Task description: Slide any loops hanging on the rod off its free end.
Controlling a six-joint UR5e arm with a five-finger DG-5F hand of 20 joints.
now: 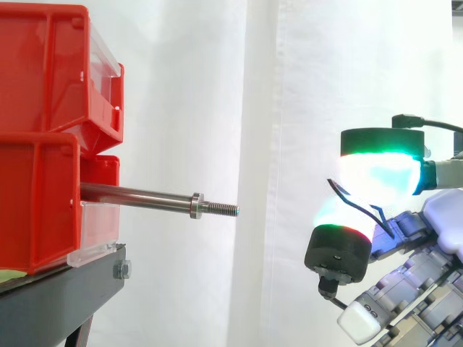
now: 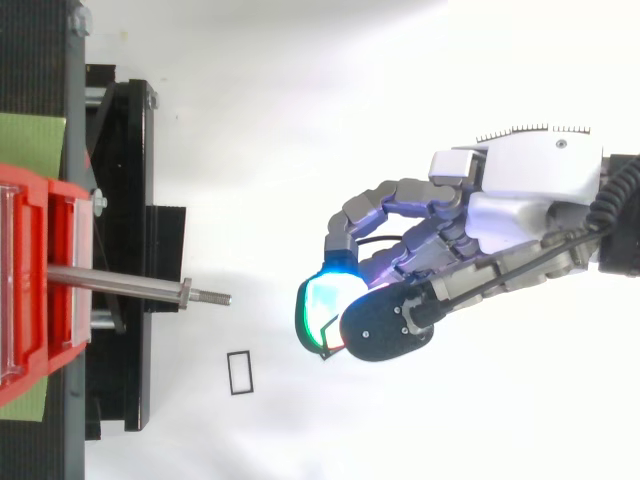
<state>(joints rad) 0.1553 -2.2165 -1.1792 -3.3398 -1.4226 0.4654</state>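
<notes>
Beyond rod (image 1: 145, 196), curled hand (image 2: 525, 205) with loop (image 1: 365, 202)

Polished metal rod (image 1: 137, 195), glossy plastic bins (image 1: 43, 72)

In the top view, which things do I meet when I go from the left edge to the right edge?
Red bins, rod's threaded tip, small black rectangular loop, hand, pinching a second thin loop.

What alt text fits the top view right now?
The rod juts bare from the red bins. Right of its free end, the robot hand pinches a thin black loop between glowing fingertips; a second loop lies on the white surface.
</notes>
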